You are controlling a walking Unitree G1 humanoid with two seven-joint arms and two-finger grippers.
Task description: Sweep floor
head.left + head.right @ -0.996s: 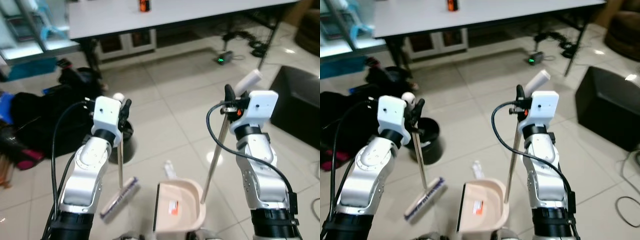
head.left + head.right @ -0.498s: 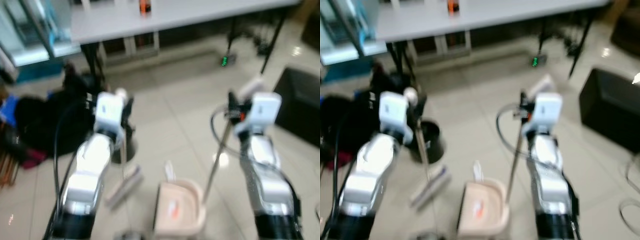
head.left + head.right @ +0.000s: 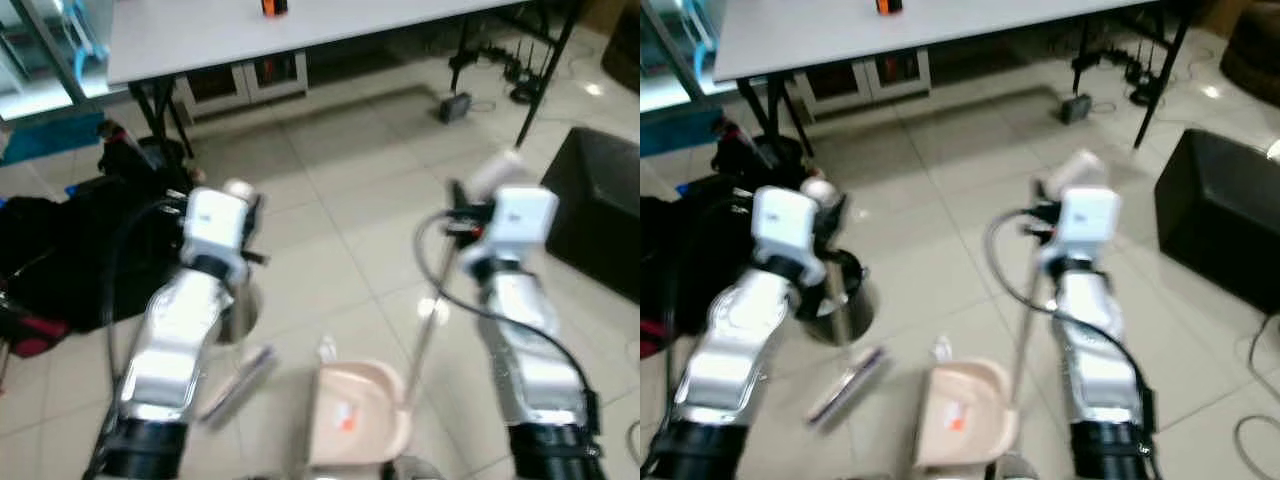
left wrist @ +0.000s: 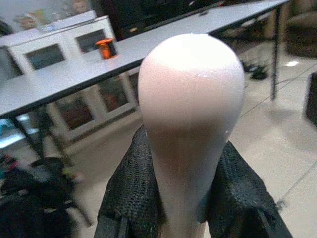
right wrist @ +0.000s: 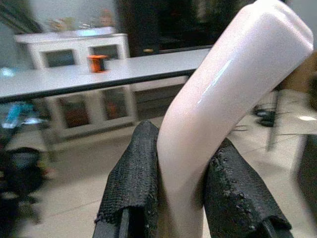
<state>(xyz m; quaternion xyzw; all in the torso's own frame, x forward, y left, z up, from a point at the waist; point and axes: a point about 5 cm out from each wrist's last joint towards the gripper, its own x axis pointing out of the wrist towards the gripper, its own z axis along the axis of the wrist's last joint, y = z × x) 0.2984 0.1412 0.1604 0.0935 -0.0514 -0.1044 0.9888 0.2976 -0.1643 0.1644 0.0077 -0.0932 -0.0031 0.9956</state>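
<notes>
two grippers, left gripper (image 4: 181, 208) clamped on one broom (image 3: 238, 372), right gripper (image 5: 183, 198) on one dustpan (image 3: 358, 418)

A long grey table (image 3: 300, 30) on black legs stands across pale, glossy floor tiles (image 3: 340, 190). An orange object (image 3: 272, 6) sits on the table's top. Behind the table stands a white cabinet (image 4: 44, 47) with glass doors. Beneath the table's right end lie dark cables (image 3: 500, 75). Black bags (image 3: 70, 250) are heaped left of the table; a black box (image 3: 600, 210) stands to its right.
</notes>
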